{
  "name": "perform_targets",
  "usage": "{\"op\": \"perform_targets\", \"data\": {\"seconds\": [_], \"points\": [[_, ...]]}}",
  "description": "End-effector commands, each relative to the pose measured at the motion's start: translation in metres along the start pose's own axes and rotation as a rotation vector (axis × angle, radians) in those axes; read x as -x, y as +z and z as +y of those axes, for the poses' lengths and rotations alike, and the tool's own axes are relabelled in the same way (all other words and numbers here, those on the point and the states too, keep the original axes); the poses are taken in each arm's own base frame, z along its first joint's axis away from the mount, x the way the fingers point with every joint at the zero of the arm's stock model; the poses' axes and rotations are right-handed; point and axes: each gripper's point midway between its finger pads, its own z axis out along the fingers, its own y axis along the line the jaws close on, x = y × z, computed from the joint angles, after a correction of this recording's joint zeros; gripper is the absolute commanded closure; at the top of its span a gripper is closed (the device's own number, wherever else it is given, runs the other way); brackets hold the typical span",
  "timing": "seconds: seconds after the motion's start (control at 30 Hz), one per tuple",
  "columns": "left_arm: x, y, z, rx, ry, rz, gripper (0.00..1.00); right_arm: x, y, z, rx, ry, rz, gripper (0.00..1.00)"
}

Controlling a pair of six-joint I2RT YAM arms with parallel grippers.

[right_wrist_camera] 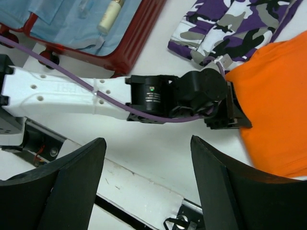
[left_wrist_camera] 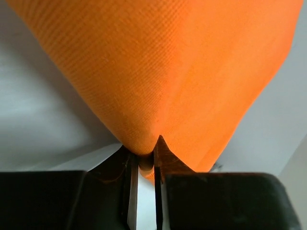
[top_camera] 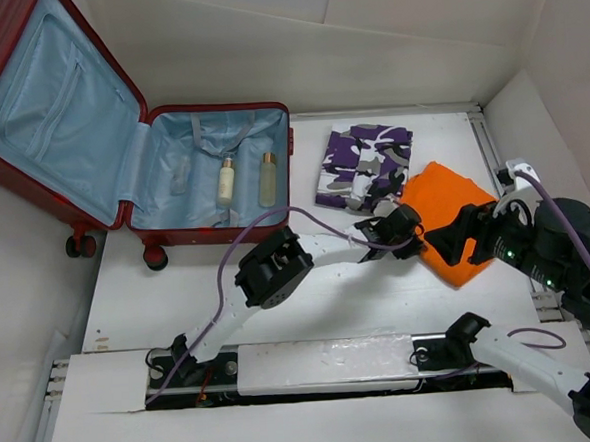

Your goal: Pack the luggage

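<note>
fabric of orange garment (left_wrist_camera: pixel 163 72) judged light, limp, droop-prone; left gripper (left_wrist_camera: pixel 144 160) pinches its left edge, right gripper (right_wrist_camera: pixel 148 177) gapes empty; stiff luggage (top_camera: pixel 58 115) lies open far left.

Purple camouflage garment (top_camera: pixel 364 162) just beside orange cloth (top_camera: pixel 454 199) on white table (top_camera: pixel 159 289).
</note>
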Motion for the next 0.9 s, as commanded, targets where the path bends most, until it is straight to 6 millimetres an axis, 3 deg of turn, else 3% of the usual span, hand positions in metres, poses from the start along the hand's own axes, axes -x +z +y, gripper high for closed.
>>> {"op": "perform_targets", "data": {"seconds": [0.0, 0.03, 0.07, 0.1, 0.13, 0.23, 0.27, 0.4, 0.53, 0.73, 0.8, 0.87], "points": [[-0.012, -0.043, 0.065, 0.196, 0.267, 0.04, 1.0, 0.012, 0.013, 0.015, 0.073, -0.015, -0.034, 0.23], [-0.015, -0.053, 0.102, 0.271, 0.283, 0.059, 1.0, 0.012, 0.019, 0.016, 0.072, -0.016, -0.031, 0.23], [-0.015, -0.06, 0.109, 0.269, 0.283, 0.059, 1.0, 0.013, 0.019, 0.019, 0.088, -0.016, -0.035, 0.23], [-0.013, -0.078, 0.102, 0.246, 0.282, 0.053, 1.0, 0.012, 0.024, 0.019, 0.084, -0.016, -0.025, 0.23], [-0.016, -0.087, 0.136, 0.304, 0.275, 0.066, 0.99, 0.013, 0.027, 0.022, 0.094, -0.016, -0.025, 0.23], [-0.019, -0.106, 0.122, 0.207, 0.274, 0.06, 0.65, 0.012, 0.033, 0.022, 0.09, -0.017, -0.015, 0.23], [-0.02, -0.109, 0.128, 0.212, 0.274, 0.061, 0.49, 0.011, 0.036, 0.022, 0.087, -0.017, -0.006, 0.23], [-0.021, -0.114, 0.112, 0.165, 0.292, 0.075, 0.32, 0.015, 0.041, 0.02, 0.069, -0.017, -0.011, 0.23], [-0.027, -0.11, 0.114, 0.173, 0.274, 0.081, 0.32, 0.02, 0.036, 0.02, 0.064, -0.016, -0.024, 0.23], [-0.027, -0.075, 0.124, 0.209, 0.153, 0.069, 0.32, 0.022, 0.035, 0.017, 0.043, -0.016, -0.023, 0.23], [-0.027, -0.061, 0.126, 0.212, 0.142, 0.059, 0.35, 0.02, 0.035, 0.014, 0.031, -0.017, -0.016, 0.23], [-0.019, -0.052, 0.115, 0.21, 0.127, 0.035, 0.42, 0.023, 0.033, 0.015, 0.034, -0.025, -0.025, 0.23]]}}
